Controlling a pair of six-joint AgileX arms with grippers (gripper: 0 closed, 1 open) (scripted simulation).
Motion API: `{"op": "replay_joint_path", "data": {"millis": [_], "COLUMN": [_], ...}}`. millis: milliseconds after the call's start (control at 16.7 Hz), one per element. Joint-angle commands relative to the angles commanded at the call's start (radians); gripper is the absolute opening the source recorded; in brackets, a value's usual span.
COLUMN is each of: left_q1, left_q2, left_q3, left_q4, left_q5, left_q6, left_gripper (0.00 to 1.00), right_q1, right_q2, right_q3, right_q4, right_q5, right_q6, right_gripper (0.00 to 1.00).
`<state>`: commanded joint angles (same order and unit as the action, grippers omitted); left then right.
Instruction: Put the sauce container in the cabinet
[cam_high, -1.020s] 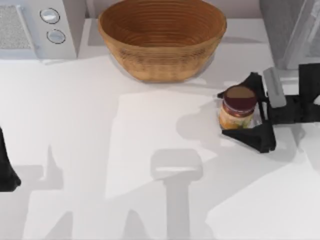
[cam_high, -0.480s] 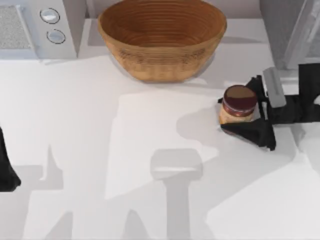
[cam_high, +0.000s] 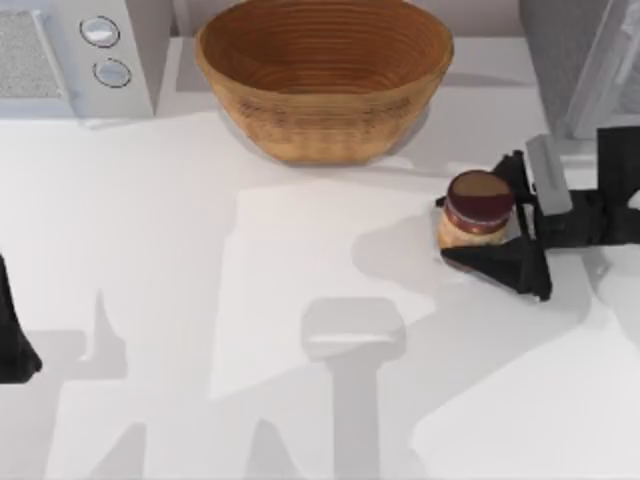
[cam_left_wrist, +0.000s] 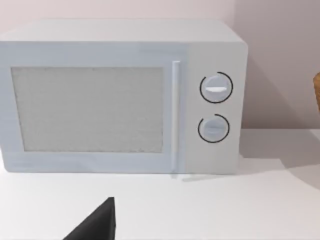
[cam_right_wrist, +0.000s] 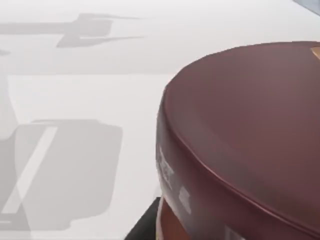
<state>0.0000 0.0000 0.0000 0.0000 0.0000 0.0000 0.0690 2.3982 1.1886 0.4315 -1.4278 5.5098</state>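
You're early in the task: nothing is stowed yet. The cabinet (cam_high: 570, 60) sits at the far right corner, door panel angled, and the sauce container (cam_high: 476, 209) is on the table (cam_high: 200, 300) just near of it, right of centre, upright, maroon lid up. I'd judge the grasp is made and the lift and carry to the cabinet are left.

Counts, big to small:
- one white microwave (cam_left_wrist: 122, 95), far left, with two round knobs
- one cabinet
- one woven basket (cam_high: 322, 75), far centre, nothing visible inside
- two arms
- one sauce container

Right gripper (cam_high: 490, 215) reaches in from the right edge, fingers narrowed to jar width and pressed on either side of the jar; the right wrist view has the lid close up. Left gripper (cam_high: 15, 350) is parked at the left edge; cannot tell its opening.
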Motion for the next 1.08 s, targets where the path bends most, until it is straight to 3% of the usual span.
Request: {"op": "replay_joint_path", "data": {"millis": [480, 1080], "left_q1": [0.0, 0.0], "left_q2": [0.0, 0.0], "left_q3": [0.0, 0.0], "left_q4": [0.0, 0.0], "left_q5": [0.0, 0.0], "left_q6": [0.0, 0.0], "left_gripper": [1.0, 1.0], "right_q1": [-0.006, -0.004], "right_q2": [-0.022, -0.329], "right_q3": [0.005, 0.085], "right_q4": [-0.033, -0.441], "right_q5": [-0.004, -0.011], "right_q6": [0.004, 0.002], "right_gripper": [0.0, 0.0]}}
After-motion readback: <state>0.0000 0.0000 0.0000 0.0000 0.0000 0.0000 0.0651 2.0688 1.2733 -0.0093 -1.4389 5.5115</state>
